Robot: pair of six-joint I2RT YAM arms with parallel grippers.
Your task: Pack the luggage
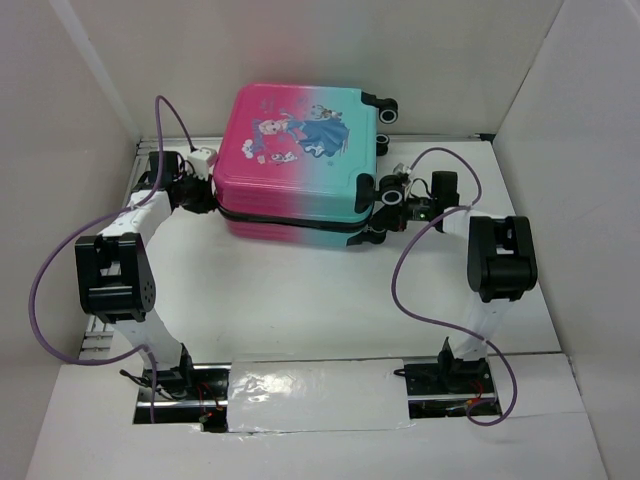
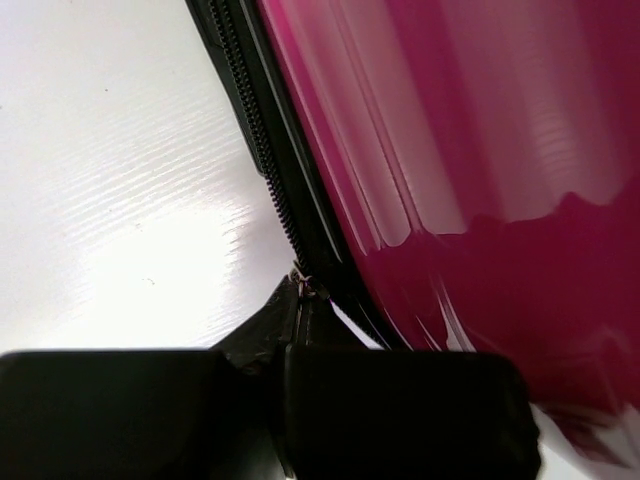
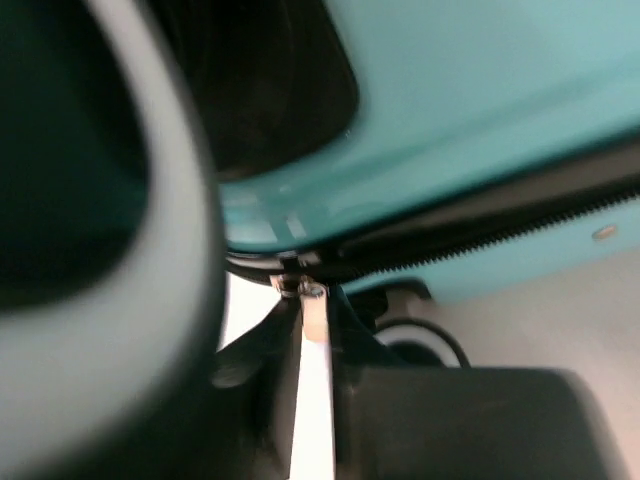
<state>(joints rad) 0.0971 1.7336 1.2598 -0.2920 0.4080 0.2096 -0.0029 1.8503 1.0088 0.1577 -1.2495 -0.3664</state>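
The luggage (image 1: pixel 300 150) lies flat and closed at the back of the white table, pink on the left and teal on the right, with its princess print facing up. My left gripper (image 1: pixel 213 195) is at its left side. In the left wrist view that gripper (image 2: pixel 298 305) is shut on the zipper pull (image 2: pixel 300 283) beside the magenta shell (image 2: pixel 480 150). My right gripper (image 1: pixel 383 218) is at the right front corner by a black wheel (image 1: pixel 390 200). In the right wrist view it (image 3: pixel 313 330) is closed on a small metal zipper pull (image 3: pixel 313 315) below the teal shell (image 3: pixel 480 80).
White walls box in the table on the left, back and right. Purple cables (image 1: pixel 400 290) loop off both arms. A shiny plastic sheet (image 1: pixel 310 395) lies at the near edge between the arm bases. A blurred wheel (image 3: pixel 150 250) fills the left of the right wrist view.
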